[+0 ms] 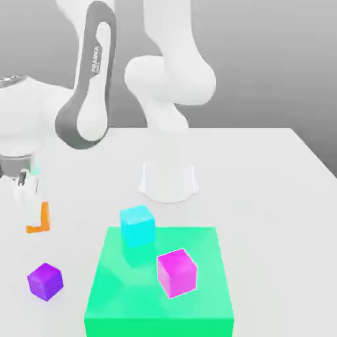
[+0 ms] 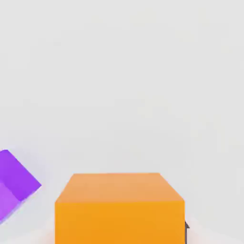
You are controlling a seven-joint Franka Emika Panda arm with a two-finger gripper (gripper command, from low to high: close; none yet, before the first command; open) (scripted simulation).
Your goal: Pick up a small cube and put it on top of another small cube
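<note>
Green block (image 1: 159, 283) stood nearest, under cyan (image 1: 137, 226) and magenta (image 1: 177, 272) cubes; purple cube (image 1: 45, 282) sat beside it. The claw (image 1: 27, 220) had closed on the orange cube (image 1: 45, 217). "FRANKA" marked the arm (image 1: 97, 59).

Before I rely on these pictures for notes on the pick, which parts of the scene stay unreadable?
- Orange cube, exterior view: partly hidden behind the tool.
- Same cube, hand view: lower part cut off by the picture's edge.
- Purple cube, hand view: cut off by the edge.
- Green block, exterior view: its base is cut off by the edge.
</note>
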